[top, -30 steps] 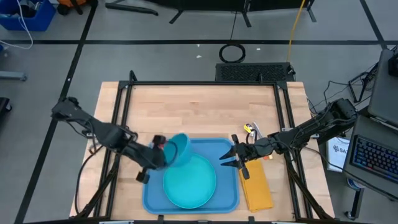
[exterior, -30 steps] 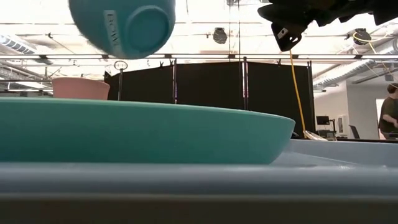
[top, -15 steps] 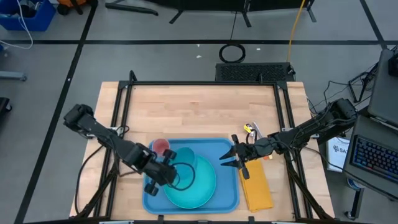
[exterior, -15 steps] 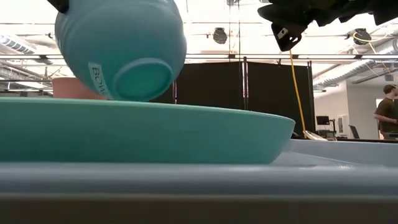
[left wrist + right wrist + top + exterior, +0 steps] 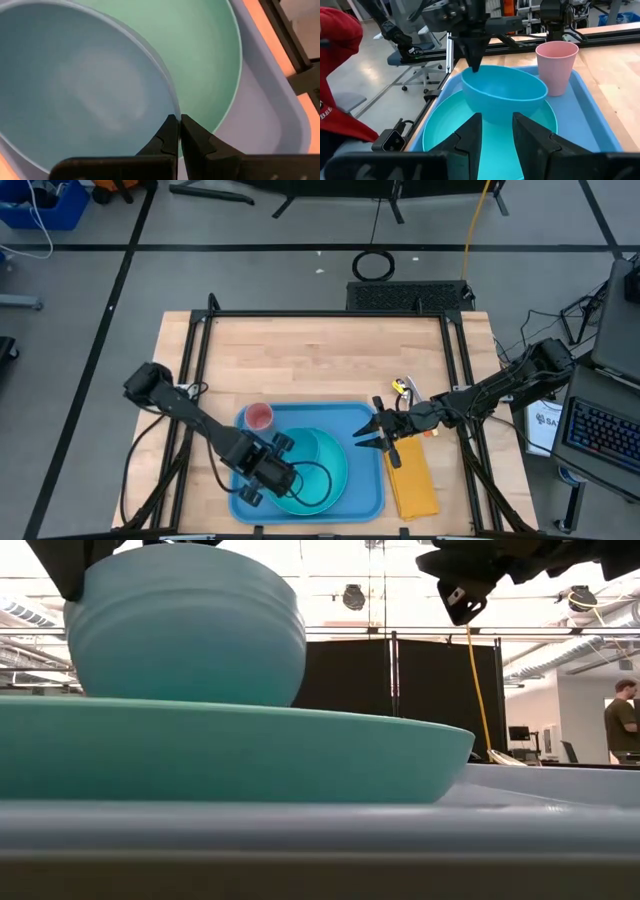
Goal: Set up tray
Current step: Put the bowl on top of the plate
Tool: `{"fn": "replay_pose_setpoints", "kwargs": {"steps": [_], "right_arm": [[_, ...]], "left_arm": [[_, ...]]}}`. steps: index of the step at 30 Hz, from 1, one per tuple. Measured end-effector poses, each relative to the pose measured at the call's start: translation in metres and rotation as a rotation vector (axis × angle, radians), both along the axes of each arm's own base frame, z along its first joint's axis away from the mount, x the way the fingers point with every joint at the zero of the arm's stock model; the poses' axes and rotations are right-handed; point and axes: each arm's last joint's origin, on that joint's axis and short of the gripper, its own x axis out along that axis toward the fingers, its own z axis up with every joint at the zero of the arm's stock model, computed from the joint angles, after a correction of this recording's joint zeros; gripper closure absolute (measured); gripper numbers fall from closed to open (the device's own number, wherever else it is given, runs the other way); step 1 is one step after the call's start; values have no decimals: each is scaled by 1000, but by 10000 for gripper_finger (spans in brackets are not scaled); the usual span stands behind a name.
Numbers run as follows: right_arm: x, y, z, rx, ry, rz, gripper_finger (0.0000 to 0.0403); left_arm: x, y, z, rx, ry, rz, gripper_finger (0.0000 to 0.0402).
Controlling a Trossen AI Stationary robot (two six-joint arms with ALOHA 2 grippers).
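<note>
The wooden bench (image 5: 320,360) carries everything, with the blue tray (image 5: 360,420) lying at its near edge, between the two arms and directly under the left fingers. On the tray sits the round cyan plate (image 5: 335,455), which covers about a third of the tray's floor; its rim lies just below and ahead of the left fingertips in the left wrist view. The yellow cloth (image 5: 412,480) lies on the bench just outside the tray's right rim, under and behind the right fingers.

The blue bowl (image 5: 502,92) is held tilted over the plate, over the plate's left part, and its bottom is hidden behind the plate's rim in the low view. The left fingers (image 5: 176,131) are pressed together on the bowl's rim, one finger inside the bowl and one outside, so the wall is pinched between them. The left gripper (image 5: 278,477) comes down on the bowl from above.

The pink cup (image 5: 556,65) stands upright in the tray's far left corner, just beyond the bowl and apart from the left fingers.

The right gripper (image 5: 362,436) hangs over the tray's right rim, raised above it, its fingers (image 5: 532,132) standing apart with nothing between them; they point across the plate at the bowl, well clear of it. A small yellow and dark object (image 5: 402,388) lies on the bench behind the right fingers; what it is cannot be told.
</note>
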Motion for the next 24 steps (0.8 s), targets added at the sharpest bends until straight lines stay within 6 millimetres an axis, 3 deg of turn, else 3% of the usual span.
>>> {"fn": "replay_pose_setpoints", "kwargs": {"steps": [7, 24], "right_arm": [[-5, -2, -10, 2, 2, -1, 303], [-7, -3, -14, 33, -1, -8, 303]], "left_arm": [[5, -12, -6, 6, 15, -43, 397], [11, -13, -6, -43, -12, -94, 397]]}}
